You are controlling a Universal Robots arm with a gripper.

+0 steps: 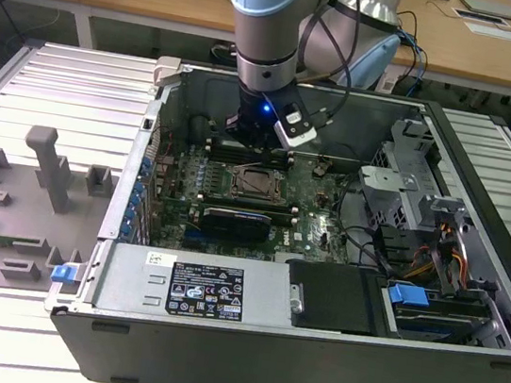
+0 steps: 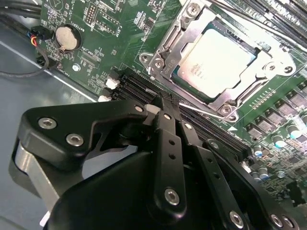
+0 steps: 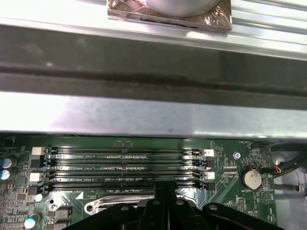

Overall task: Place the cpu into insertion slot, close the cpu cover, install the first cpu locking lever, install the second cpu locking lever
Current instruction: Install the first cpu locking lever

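The cpu [image 2: 218, 60], a pale silver square, lies in the insertion slot [image 2: 160, 50] on the green board. The cpu cover [image 2: 224, 99], a silver frame, lies flat around it with the chip showing through its window. A thin metal lever [image 2: 204, 113] runs along the socket edge nearest my fingers. My gripper [image 2: 162, 103] is shut with nothing between its black fingers, its tip just beside that socket edge, over the memory slots. In the exterior view the gripper [image 1: 262, 143] hangs just behind the socket [image 1: 258, 183]. In the first wrist view the gripper [image 3: 163, 192] points at the memory slots.
Long memory slots [image 3: 124, 165] lie between the socket and the case wall [image 3: 144, 115]. A coin battery [image 2: 66, 37] sits off to one side. A black expansion card [image 1: 237, 219], the power supply [image 1: 194, 288] and the drive cage [image 1: 422, 225] fill the case. A grey fixture tray [image 1: 18, 187] lies on the exterior view's left.
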